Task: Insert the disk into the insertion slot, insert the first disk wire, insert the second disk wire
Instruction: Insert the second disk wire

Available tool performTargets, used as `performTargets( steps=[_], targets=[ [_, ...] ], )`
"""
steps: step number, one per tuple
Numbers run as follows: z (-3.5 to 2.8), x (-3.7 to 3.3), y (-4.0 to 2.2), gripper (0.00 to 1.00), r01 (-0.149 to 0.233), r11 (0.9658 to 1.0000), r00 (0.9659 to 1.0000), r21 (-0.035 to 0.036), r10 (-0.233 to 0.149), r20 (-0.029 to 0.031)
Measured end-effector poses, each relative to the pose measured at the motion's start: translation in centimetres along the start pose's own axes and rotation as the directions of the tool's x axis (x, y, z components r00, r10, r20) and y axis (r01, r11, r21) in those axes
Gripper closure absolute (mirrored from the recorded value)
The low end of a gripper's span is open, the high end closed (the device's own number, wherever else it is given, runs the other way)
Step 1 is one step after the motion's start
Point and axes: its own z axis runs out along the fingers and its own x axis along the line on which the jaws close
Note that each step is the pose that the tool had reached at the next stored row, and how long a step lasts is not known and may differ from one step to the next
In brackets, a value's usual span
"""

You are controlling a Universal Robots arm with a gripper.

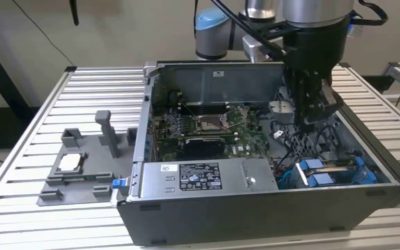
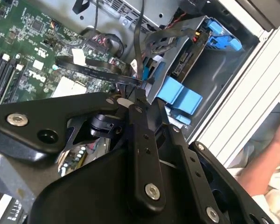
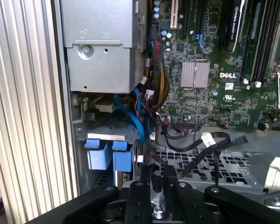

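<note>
- Where the black linkages meet near the middle of the second wrist view, the claw is seen part open. It seems to be at the end of a black wire, not yet pinching it.
- Just beyond it, toward the upper right of that frame, the disk is found seated in the insertion slot, so the first step is judged done.
- Both wire steps are judged not yet done: the black wire is not yet held, and no wire can be made out plugged into it.
- One disk, one slot and one claw are counted. Two blue tabs are counted at the lower left of the first wrist view, with one blue wire above them.
- Farthest off in that view, one power-supply box is seen at the upper left and one motherboard at the upper right.
</note>
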Motion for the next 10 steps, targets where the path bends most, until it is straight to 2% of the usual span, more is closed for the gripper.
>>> performTargets(
  steps=[3, 7, 10],
  targets=[
    [0.19, -0.02, 0.09, 0.73, 0.024, 0.9997, 0.9997, 0.0094, -0.025, 0.0039],
    [0.47, -0.05, 0.27, 0.73, 0.046, 0.9985, 0.9989, 0.029, -0.046, 0.0075],
    [0.63, -0.08, 0.56, 0.73, 0.055, 0.9979, 0.9984, 0.0337, -0.055, 0.0091]
  ],
)
